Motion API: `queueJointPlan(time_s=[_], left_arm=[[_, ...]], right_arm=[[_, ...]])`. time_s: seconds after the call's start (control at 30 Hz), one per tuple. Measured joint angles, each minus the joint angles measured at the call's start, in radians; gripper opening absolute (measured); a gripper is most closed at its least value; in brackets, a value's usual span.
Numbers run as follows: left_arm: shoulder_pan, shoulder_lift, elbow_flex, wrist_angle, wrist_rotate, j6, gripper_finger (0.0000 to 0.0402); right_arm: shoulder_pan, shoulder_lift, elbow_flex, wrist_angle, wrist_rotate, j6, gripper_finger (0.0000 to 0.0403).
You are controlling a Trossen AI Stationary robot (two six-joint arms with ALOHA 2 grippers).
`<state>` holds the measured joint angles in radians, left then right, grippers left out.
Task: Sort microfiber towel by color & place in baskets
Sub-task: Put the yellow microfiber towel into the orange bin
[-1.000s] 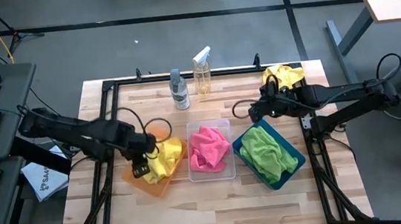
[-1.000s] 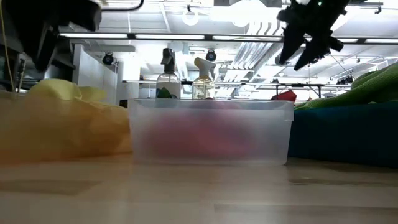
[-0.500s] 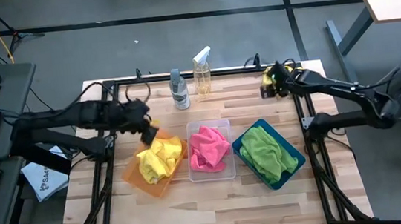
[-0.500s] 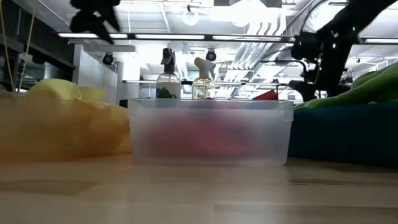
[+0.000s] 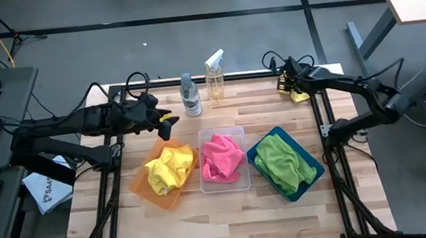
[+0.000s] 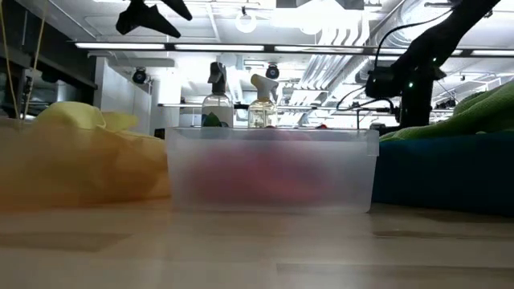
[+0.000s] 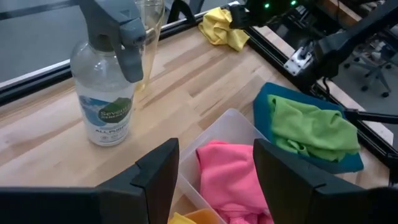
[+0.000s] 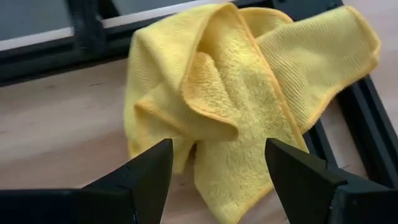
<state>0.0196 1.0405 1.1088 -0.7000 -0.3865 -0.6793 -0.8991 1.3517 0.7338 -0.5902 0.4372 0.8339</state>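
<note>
Now the left gripper [image 5: 167,120], jaws apart and empty, has lifted away from the orange basket [image 5: 148,191] toward the surface's far edge. Meanwhile the right gripper [image 5: 287,82], jaws apart, has reached the yellow towel [image 8: 249,93] at the far right corner.

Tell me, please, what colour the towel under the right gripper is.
Yellow towel; the right wrist view shows it best.

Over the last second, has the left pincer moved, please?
Yes. The left pincer went from the translucent orange plastic basket toward the grey-capped clear spray bottle.
</note>
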Motion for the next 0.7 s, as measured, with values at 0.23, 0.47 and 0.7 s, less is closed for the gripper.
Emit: queueJointPlan(time_s=[0.23, 0.47, 0.7], left_arm=[[0.0, 0.0, 0.0, 0.013, 0.016, -0.016, 0.0195], [0.0, 0.0, 0.0, 0.012, 0.038, -0.016, 0.0195], [0.0, -0.002, 0.0, 0.013, 0.038, 0.029, 0.0195]], right_arm=[[-0.033, 0.137, 0.001, 0.124, 0.004, 0.158, 0.0252], [0.024, 0.26, 0.035, 0.094, 0.11, 0.16, 0.0244], [0.097, 0.293, 0.014, 0.07, 0.038, 0.017, 0.0124]])
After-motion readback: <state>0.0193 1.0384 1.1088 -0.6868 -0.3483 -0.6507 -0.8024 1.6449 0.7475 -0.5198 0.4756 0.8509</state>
